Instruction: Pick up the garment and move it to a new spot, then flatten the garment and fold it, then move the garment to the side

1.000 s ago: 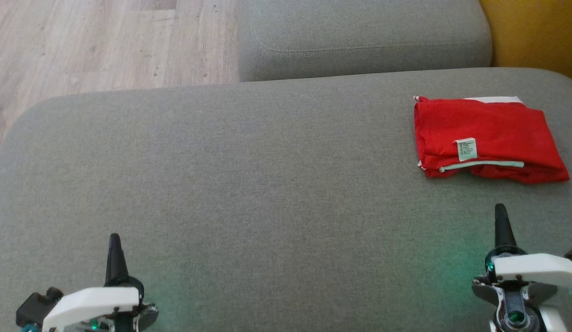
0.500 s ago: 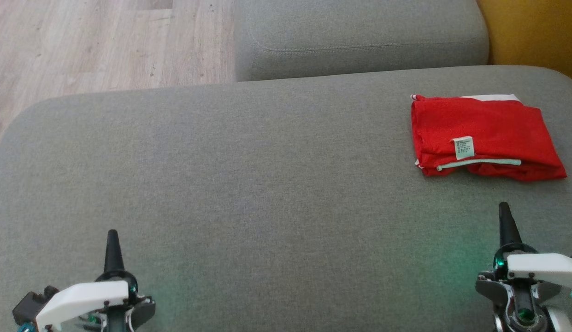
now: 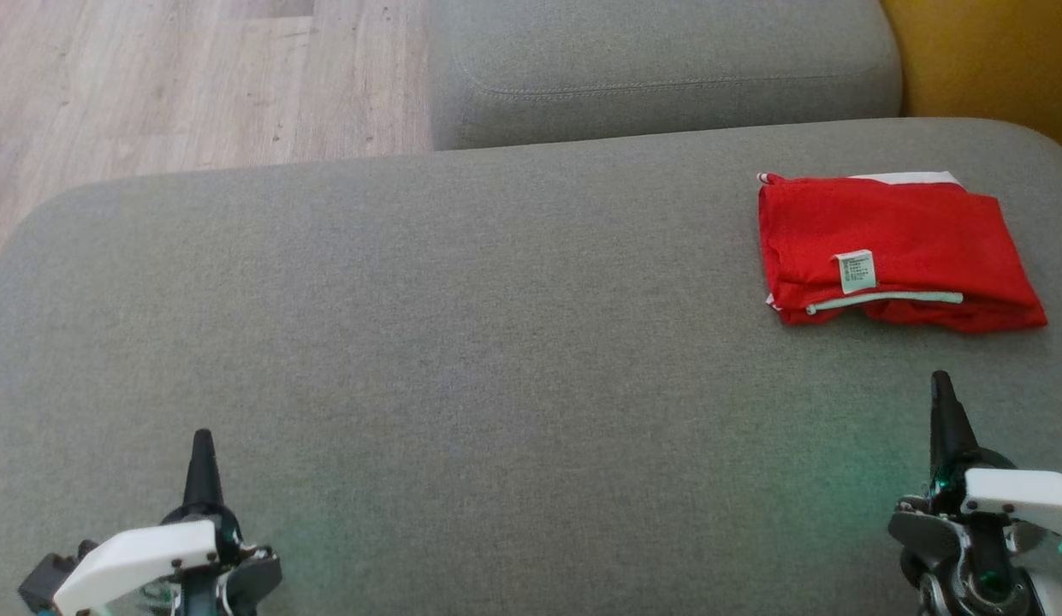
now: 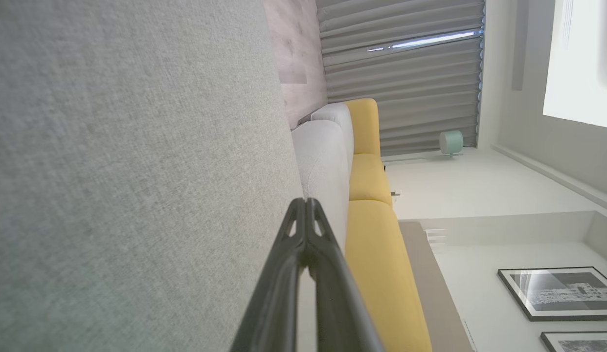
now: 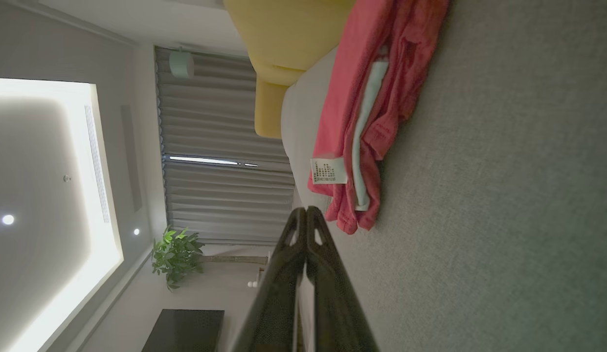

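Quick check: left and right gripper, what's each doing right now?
Left gripper: shut, holding nothing.
Right gripper: shut, holding nothing; the folded red garment lies ahead of it, apart from its tips.

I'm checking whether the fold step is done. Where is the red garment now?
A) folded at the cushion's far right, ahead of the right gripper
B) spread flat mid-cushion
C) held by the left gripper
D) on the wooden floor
A: the red garment lies folded on the grey cushion, beyond the right gripper, whose jaws are shut and clear of it.
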Controlling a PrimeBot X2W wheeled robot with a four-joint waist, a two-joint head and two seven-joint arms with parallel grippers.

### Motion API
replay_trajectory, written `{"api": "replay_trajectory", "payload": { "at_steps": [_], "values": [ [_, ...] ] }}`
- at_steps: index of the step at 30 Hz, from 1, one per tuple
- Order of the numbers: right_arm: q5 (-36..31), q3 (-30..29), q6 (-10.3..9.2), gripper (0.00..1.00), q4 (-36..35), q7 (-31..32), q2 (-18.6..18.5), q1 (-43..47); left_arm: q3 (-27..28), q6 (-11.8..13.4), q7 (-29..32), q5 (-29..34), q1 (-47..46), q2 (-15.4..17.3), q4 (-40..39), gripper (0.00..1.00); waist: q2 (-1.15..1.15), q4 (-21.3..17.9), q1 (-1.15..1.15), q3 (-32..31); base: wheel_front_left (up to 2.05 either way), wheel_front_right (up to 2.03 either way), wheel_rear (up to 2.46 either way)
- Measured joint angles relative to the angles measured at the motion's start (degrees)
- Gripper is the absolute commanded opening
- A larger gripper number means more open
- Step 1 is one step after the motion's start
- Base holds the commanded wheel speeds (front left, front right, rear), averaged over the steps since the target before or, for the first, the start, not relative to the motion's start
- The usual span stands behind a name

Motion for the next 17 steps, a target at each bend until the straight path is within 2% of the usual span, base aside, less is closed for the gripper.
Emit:
{"api": "replay_trajectory", "payload": {
  "at_steps": [11,17],
  "values": [
    [6.95,-0.79,0.00,0.00,-0.71,1.80,0.00,-0.04,1.41,0.00,1.78,-6.24,-1.08,-0.01,-0.09,0.00,0.00,-0.36,0.00,0.11,0.00,0.00,0.00],
    [8.20,-0.92,0.00,0.00,-0.91,2.11,0.00,-0.06,1.52,0.00,2.11,-7.38,-1.17,-0.03,-0.16,0.00,0.00,-0.40,0.00,0.13,0.00,0.00,0.00]
  ]
}}
